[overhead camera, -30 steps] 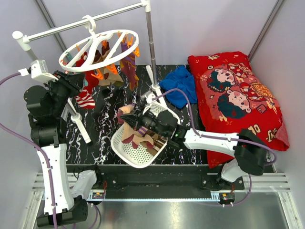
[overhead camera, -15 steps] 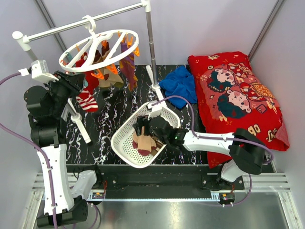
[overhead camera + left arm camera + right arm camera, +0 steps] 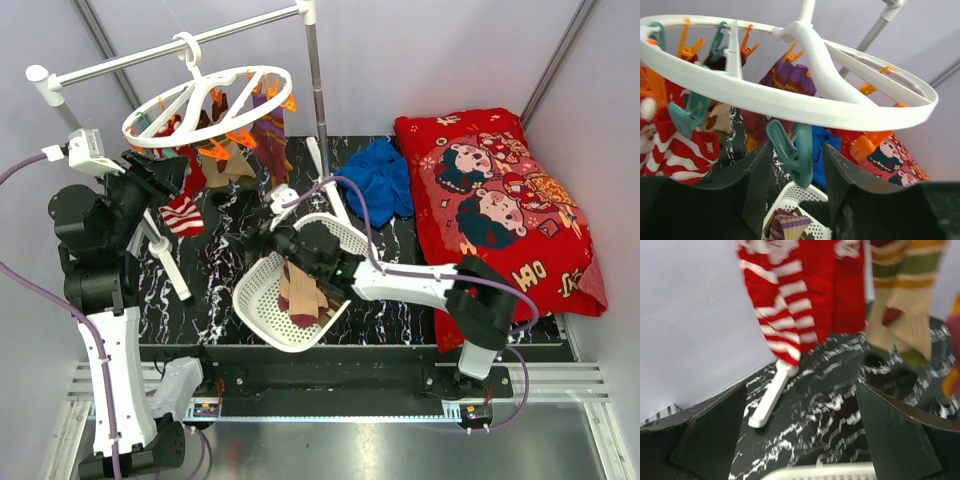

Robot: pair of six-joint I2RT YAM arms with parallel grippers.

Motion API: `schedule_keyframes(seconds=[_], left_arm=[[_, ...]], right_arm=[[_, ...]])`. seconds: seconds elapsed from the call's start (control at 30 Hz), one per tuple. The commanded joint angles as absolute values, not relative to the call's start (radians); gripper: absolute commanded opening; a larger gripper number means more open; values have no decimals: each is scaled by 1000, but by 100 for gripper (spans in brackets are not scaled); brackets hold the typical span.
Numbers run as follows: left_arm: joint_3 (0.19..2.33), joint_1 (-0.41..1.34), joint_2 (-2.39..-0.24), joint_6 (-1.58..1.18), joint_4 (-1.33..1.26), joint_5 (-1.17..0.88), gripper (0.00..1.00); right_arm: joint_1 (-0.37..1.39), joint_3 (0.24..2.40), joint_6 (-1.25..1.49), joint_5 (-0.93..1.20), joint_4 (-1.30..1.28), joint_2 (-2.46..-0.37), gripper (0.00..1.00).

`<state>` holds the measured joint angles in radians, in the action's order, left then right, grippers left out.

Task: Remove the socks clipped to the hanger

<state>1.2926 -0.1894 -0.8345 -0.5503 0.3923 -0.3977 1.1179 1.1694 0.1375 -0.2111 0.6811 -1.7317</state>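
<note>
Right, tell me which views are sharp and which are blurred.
Right wrist: motion-smeared, with the red striped sock and marbled table streaked. Left wrist: the hanger is crisp, the near foreground dark. Top external: evenly lit and mostly sharp, but the moving right gripper is blurred.

We record a black, white-veined table (image 3: 225, 290). Resting on it we find a white perforated basket (image 3: 262, 328) at 6 o'clock, a blue cloth (image 3: 380, 180) at 1 o'clock, a red printed pillow (image 3: 495, 190) at 3 o'clock, and a white rack foot (image 3: 170, 265) at 9 o'clock.
</note>
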Motion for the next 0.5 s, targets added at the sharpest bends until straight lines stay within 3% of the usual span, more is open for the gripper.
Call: schedule_keyframes(seconds=[0.0,0.23,0.47], left_arm=[[1287,-192,-825,-564,330,-506,54],[1276,-192,-824,-584,276,-584,61],[1292,-192,-853,-603,247,-629,64]], right_arm=[[1118,1317,5,-45,795,-1876,100],[1104,1479,-84,86,988,-2061,100],[1077,1744,-90,106,1005,-2291,100]])
